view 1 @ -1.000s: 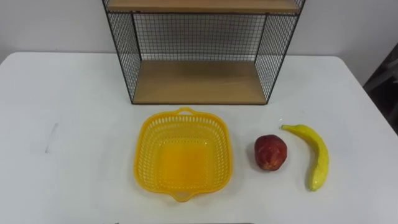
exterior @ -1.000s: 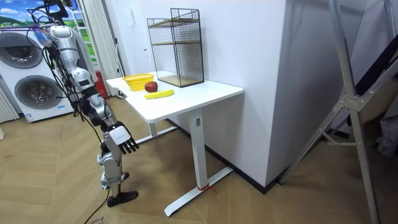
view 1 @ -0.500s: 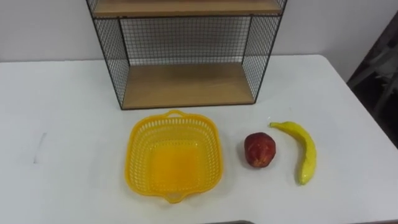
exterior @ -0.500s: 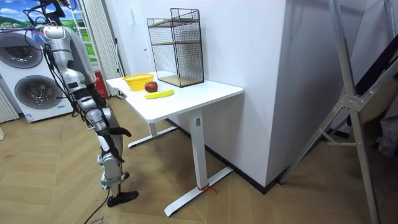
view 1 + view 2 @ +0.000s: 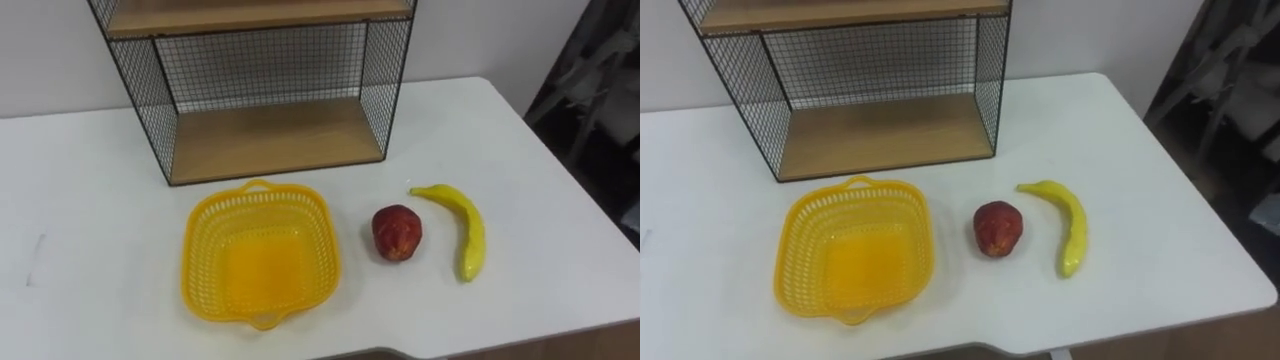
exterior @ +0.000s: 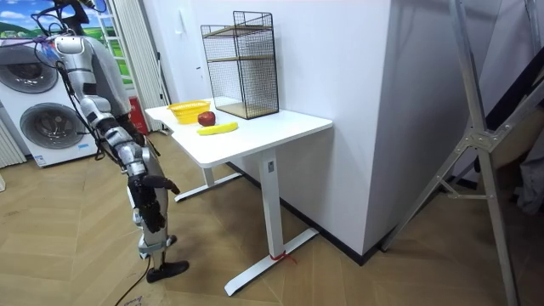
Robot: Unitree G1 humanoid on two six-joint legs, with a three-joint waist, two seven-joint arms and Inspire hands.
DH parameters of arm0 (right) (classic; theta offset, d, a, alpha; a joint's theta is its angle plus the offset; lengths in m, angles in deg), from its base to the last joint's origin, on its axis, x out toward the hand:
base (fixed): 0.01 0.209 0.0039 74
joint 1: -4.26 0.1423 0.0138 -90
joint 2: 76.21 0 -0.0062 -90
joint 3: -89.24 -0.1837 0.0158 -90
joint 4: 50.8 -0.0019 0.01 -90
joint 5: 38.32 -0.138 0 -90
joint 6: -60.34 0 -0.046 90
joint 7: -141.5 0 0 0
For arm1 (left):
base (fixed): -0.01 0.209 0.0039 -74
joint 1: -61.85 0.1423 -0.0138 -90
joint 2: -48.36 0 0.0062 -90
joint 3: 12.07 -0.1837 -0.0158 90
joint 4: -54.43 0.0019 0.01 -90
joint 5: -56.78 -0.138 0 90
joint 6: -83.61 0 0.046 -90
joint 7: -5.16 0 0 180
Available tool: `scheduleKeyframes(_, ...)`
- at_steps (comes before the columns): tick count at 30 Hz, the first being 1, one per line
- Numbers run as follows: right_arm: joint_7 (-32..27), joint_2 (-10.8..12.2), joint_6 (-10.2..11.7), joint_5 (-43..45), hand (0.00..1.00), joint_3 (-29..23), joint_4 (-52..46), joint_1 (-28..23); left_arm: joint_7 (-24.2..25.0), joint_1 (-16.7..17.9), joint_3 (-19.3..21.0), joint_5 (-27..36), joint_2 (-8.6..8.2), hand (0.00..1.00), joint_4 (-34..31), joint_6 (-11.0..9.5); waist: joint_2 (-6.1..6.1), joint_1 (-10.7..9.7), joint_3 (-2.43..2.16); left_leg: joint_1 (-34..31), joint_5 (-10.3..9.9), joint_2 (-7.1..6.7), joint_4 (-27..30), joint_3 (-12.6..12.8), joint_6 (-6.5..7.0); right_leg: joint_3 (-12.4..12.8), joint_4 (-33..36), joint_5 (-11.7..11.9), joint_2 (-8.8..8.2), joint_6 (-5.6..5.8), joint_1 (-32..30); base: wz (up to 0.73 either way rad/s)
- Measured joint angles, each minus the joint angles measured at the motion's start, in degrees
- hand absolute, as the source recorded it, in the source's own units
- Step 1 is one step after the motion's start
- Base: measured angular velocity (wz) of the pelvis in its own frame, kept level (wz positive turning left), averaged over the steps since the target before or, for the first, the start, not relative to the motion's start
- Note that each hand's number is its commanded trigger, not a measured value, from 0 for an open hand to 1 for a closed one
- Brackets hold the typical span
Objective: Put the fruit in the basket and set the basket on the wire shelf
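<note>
An empty yellow plastic basket (image 5: 205,250) lies on the white table (image 5: 90,250), just in front of the black wire shelf (image 5: 270,140) with wooden boards. To the basket's right lies a red apple (image 5: 397,232), and right of that a yellow banana (image 5: 468,235). In the room view I stand at the table's end on the room view's left, facing the basket (image 6: 187,111). My right hand (image 6: 161,182) hangs low beside my thigh, below the tabletop, fingers straight and holding nothing.
The table's right edge runs close past the banana, with dark floor and metal legs beyond it. In the room view, washing machines (image 6: 42,119) stand behind me and a white wall sits behind the shelf (image 6: 246,64).
The eye view has shifted, the camera's own move; basket and fruit lie as before. In the room view my right hand has drawn in from a spread pose to hang by my thigh.
</note>
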Motion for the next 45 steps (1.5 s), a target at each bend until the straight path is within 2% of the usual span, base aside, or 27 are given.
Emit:
scheduleKeyframes(3, -9.0, -0.4, 1.0, 3.6, 0.0, -1.9, -10.1, 0.7, 0.0, 0.8, 0.0, 0.0, -0.07, 0.0, -1.9, -0.1, -0.34, -0.6, 0.01, -1.3, 0.0, -0.01, 0.4, 0.2, 0.01, 0.0, 0.7, 0.0, -0.04, -0.02, -1.4, -0.05)
scheduleKeyframes(6, -16.9, -2.9, 3.6, 10.8, 0.0, -2.1, -16.8, 1.5, -0.6, 0.6, -0.1, -0.1, 0.03, 0.0, -2.9, -0.5, -0.51, -0.5, 0.04, -1.6, 0.0, -0.09, 0.4, 0.2, 0.05, 0.3, 0.7, 0.0, -0.1, -0.01, -1.9, -0.01)
scheduleKeyframes(10, -25.9, -3.5, 5.8, 29.1, 0.0, -1.8, -28.2, 1.5, -0.8, 0.5, -0.7, -0.1, 0.39, 0.0, -3.2, -1.2, -0.8, -0.5, 0.14, -2.2, 0.1, -0.08, 0.4, -0.2, 0.04, 0.0, 0.6, 0.0, -0.06, 0.0, -2.2, 0.04)
scheduleKeyframes(14, -30.2, -3.8, 7.0, 42.5, 0.0, -0.7, -38.1, 1.8, -0.7, -0.1, -2.9, -0.1, 0.47, 0.0, -2.6, -1.6, -0.69, 0.4, 0.16, -3.9, 0.1, -0.08, 0.4, -0.1, 0.06, -0.1, 0.6, 0.0, -0.03, -0.01, -4.0, 0.0)
scheduleKeyframes(16, -30.6, -4.6, 7.5, 51.5, 0.0, 1.8, -42.4, 1.8, -0.7, -0.2, -4.7, 0.1, 0.56, 0.0, -1.9, -1.6, -0.65, 1.3, 0.19, -4.0, 0.1, -0.03, 0.5, -0.2, 0.06, 0.0, 0.5, 0.4, 0.1, -0.1, -4.0, -0.02)
scheduleKeyframes(18, -30.3, -5.3, 7.6, 55.3, 0.0, 4.6, -44.2, 1.9, -0.7, -0.3, -6.4, 0.8, 0.73, 0.0, -1.4, -1.6, -0.85, 1.9, 0.29, -3.5, 0.1, -0.01, 0.3, -0.1, 0.05, 0.0, 0.5, 0.4, 0.11, -0.1, -3.9, -0.02)
scheduleKeyframes(19, -30.0, -5.6, 7.6, 56.8, 0.0, 7.1, -45.3, 1.8, -0.7, -0.3, -7.8, 2.1, 0.87, 0.0, -1.2, -1.6, -0.86, 2.8, 0.35, -3.3, 0.1, 0.06, 0.2, 0.1, 0.05, 0.2, 0.5, 0.4, 0.15, -0.1, -3.9, -0.1)
scheduleKeyframes(23, -25.3, -5.6, 7.7, 59.7, 0.0, 14.0, -47.0, 1.2, -0.2, -0.6, -10.3, 3.7, 0.88, 0.0, 0.1, -2.5, -0.92, 4.0, 0.49, -3.2, 0.1, 0.11, 0.2, 0.6, 0.04, 0.7, 0.5, 0.4, 0.18, -0.1, -3.9, -0.06)
scheduleKeyframes(24, -23.1, -5.6, 8.2, 60.1, 0.0, 16.4, -47.1, 0.8, 0.0, -0.6, -10.9, 3.7, 0.91, 0.0, 0.6, -2.7, -0.61, 4.2, 0.37, -3.1, 0.1, 0.12, 0.2, 0.6, 0.03, 0.7, 0.5, 0.4, 0.18, -0.1, -3.7, 0.0)
scheduleKeyframes(26, -19.3, -5.5, 8.2, 60.1, 0.0, 19.4, -47.0, 0.8, 0.1, -0.7, -11.3, 3.7, 0.76, 0.0, 1.0, -2.8, -0.36, 4.3, 0.53, -3.0, 0.1, 0.16, 0.2, 0.6, 0.03, 0.7, 0.5, 0.4, 0.17, -0.13, -3.2, 0.02)
scheduleKeyframes(27, -16.6, -5.5, 8.2, 60.1, 0.0, 21.0, -46.7, 0.6, 0.1, -0.8, -11.3, 3.7, 0.64, 0.0, 0.9, -2.8, -0.33, 4.4, 0.78, -2.8, 0.1, 0.19, 0.3, 0.6, 0.03, 0.7, 0.5, 0.4, 0.15, -0.13, -3.0, 0.05)
scheduleKeyframes(29, -12.4, -5.5, 8.2, 60.5, 0.0, 24.0, -45.8, 0.2, 0.2, -0.8, -11.7, 3.7, 0.68, 0.0, 0.9, -2.8, -0.24, 4.5, 0.83, -2.7, 0.1, 0.2, 0.4, 0.3, 0.03, 0.7, 0.5, 0.4, 0.19, -0.16, -2.7, 0.02)
scheduleKeyframes(31, -6.7, -5.5, 7.9, 60.5, 0.0, 28.6, -43.4, 0.0, 0.3, -0.9, -13.1, 3.7, 0.81, 0.0, 0.9, -2.8, -0.01, 4.8, 1.1, -2.1, 0.1, 0.23, 0.3, 0.2, 0.02, 0.7, 0.5, 0.4, 0.21, -0.17, -2.0, 0.0)
scheduleKeyframes(35, 0.8, -5.5, 6.6, 60.4, 0.0, 32.9, -42.3, 0.0, 0.6, -1.2, -14.2, 3.7, 1.0, 0.0, 0.7, -2.9, 0.39, 5.0, 0.97, -2.3, 0.1, 0.17, 0.2, 0.0, 0.02, 0.7, 0.5, 0.4, 0.16, -0.16, -2.1, 0.01)
scheduleKeyframes(40, 8.1, -5.6, 6.1, 60.5, 0.0, 36.6, -42.3, 0.0, 1.5, -1.2, -15.1, 3.7, 1.4, 0.0, 0.6, -2.8, 0.57, 6.0, 0.24, -2.1, 0.1, 0.18, 0.3, -0.4, 0.02, 0.5, 0.3, 0.4, 0.21, -0.2, -1.6, 0.01)
scheduleKeyframes(45, 13.8, -5.6, 6.1, 62.7, 0.0, 39.2, -42.3, 0.0, 1.9, -1.8, -15.9, 3.7, 1.7, 0.0, 0.7, -2.8, 0.62, 6.1, 0.25, -2.1, 0.1, 0.17, 0.5, -0.9, 0.02, -0.1, -0.1, 0.5, 0.19, -0.23, -1.2, 0.06)
